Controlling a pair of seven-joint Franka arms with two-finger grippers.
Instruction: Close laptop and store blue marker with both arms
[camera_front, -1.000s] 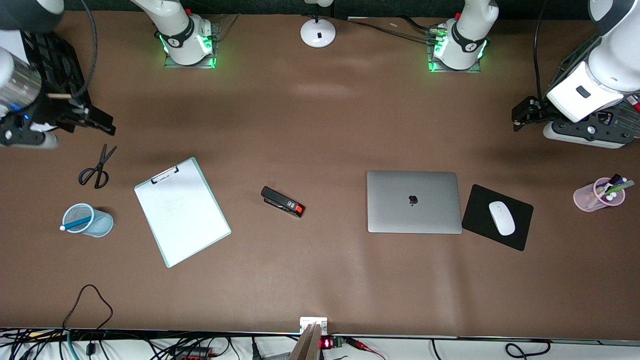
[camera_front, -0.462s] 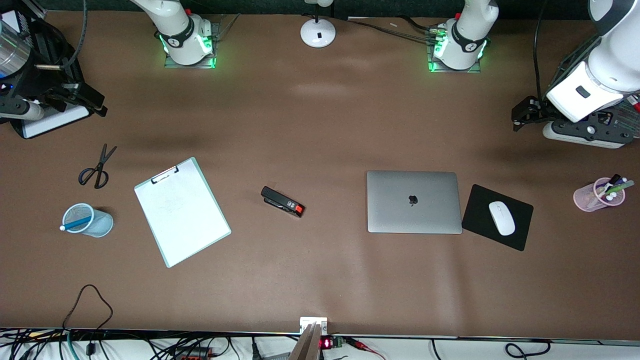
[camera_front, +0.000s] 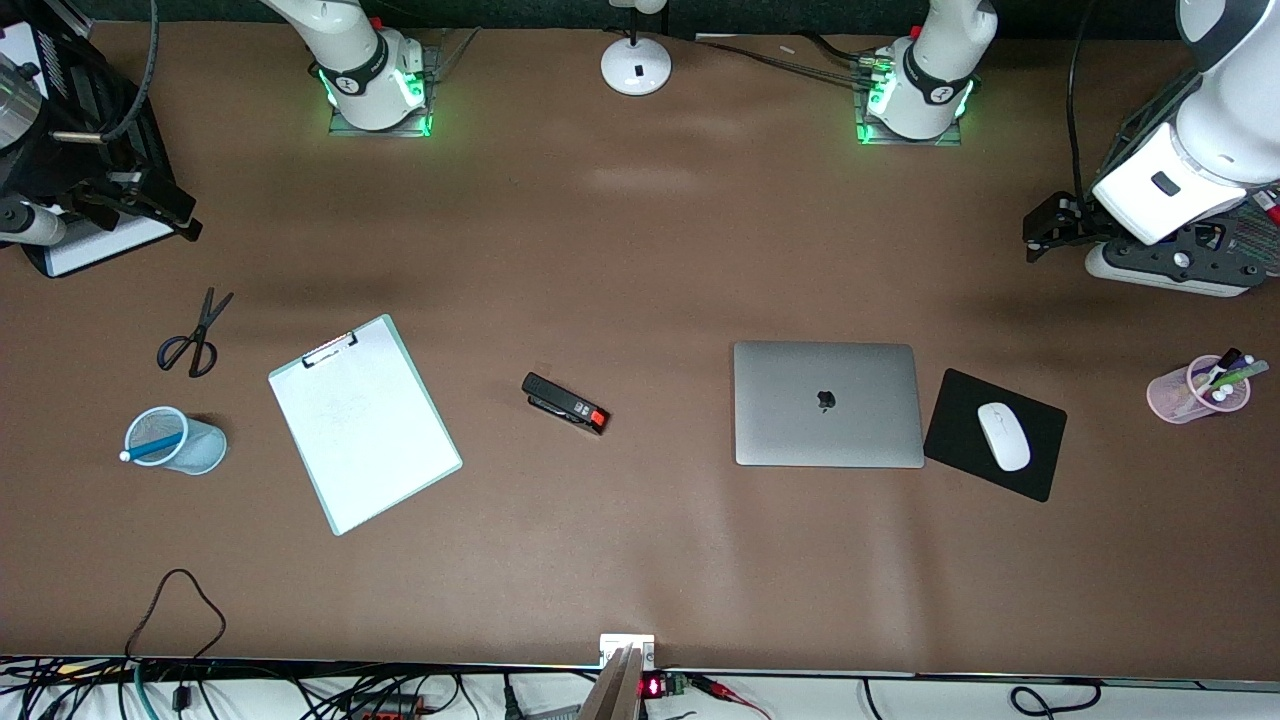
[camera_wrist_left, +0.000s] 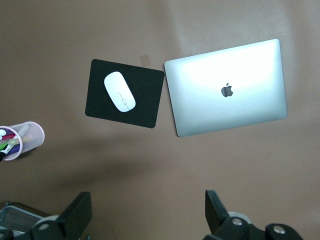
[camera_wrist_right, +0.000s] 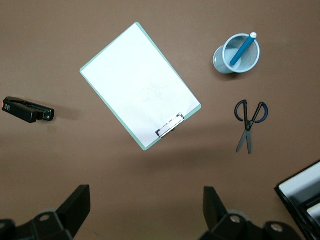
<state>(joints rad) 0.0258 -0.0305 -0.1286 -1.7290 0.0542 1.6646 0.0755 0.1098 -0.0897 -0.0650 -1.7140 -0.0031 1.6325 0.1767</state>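
The laptop (camera_front: 827, 403) lies shut on the table with its lid and apple logo up; it also shows in the left wrist view (camera_wrist_left: 227, 87). The blue marker (camera_front: 155, 445) stands slanted in a light-blue cup (camera_front: 200, 447), white end up, and shows in the right wrist view (camera_wrist_right: 242, 49). My left gripper (camera_front: 1045, 232) is open and empty, high over the table at the left arm's end (camera_wrist_left: 147, 215). My right gripper (camera_front: 165, 205) is open and empty, high over the table corner at the right arm's end (camera_wrist_right: 145, 210).
Scissors (camera_front: 195, 335) lie near the cup; a white clipboard (camera_front: 363, 423) and a black stapler (camera_front: 565, 403) lie between the cup and the laptop. A black mouse pad (camera_front: 960, 430) with a white mouse (camera_front: 1003, 436) lies beside the laptop. A pink pen cup (camera_front: 1180, 395) stands at the left arm's end.
My right gripper has drawn back from over the scissors toward the table corner at the right arm's end. The left arm, laptop and marker have not moved.
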